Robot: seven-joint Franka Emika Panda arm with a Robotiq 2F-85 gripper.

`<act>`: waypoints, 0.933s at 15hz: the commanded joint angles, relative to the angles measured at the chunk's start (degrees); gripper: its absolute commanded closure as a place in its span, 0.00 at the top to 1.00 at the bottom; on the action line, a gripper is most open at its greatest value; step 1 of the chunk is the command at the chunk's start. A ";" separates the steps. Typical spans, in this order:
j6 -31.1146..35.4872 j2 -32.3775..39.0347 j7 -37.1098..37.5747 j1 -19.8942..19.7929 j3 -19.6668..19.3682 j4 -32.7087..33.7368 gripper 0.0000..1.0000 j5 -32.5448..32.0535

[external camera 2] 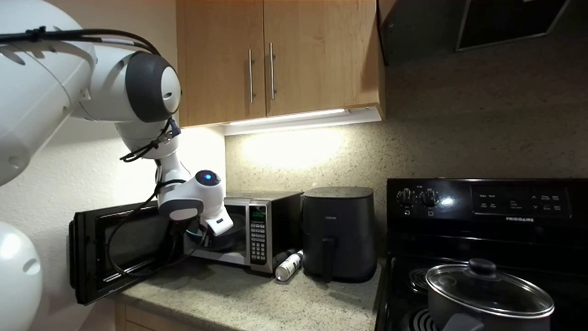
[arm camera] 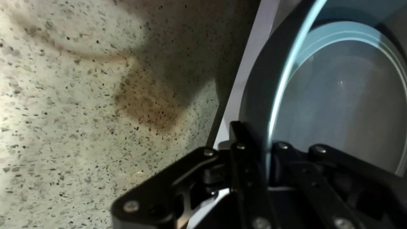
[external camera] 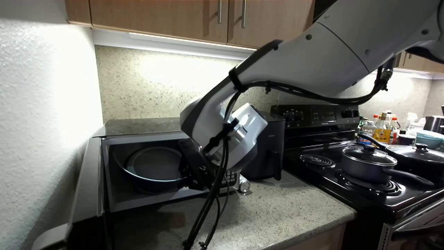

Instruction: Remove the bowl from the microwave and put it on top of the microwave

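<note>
Seemingly at the grasping step: clamped with the gripper (arm camera: pixel 262 146) on the rim of the bowl (external camera: pixel 156 168), inside the microwave (external camera 2: pixel 285 220). Next, probably, to ease it out level, then lift and set it on the microwave's top. Count one bowl inside, one microwave, one air fryer (external camera 2: pixel 339 234), one white bottle (external camera 2: pixel 289 267) lying on the worktop (external camera 2: pixel 229 299), one lidded pot (external camera: pixel 366 168) and one lidded pan (external camera: pixel 421 152) on the stove (external camera 2: pixel 496 230); cannot count the crowded bottles (external camera: pixel 381 128) beyond.
</note>
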 commanded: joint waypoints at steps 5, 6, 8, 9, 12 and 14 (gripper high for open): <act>-24.39 -21.15 27.74 10.36 -16.82 -20.62 0.08 -27.09; -26.69 -23.27 31.25 11.35 -18.33 -21.53 0.08 -31.53; -22.72 -18.17 28.47 2.48 -8.69 -16.94 0.09 -31.28; -22.76 -18.45 28.35 0.84 -6.94 -17.08 0.09 -31.28; -22.34 -16.96 28.24 -0.76 -5.11 -16.71 0.08 -31.13; -20.36 -19.75 25.41 -2.61 -2.46 -18.82 0.07 -30.24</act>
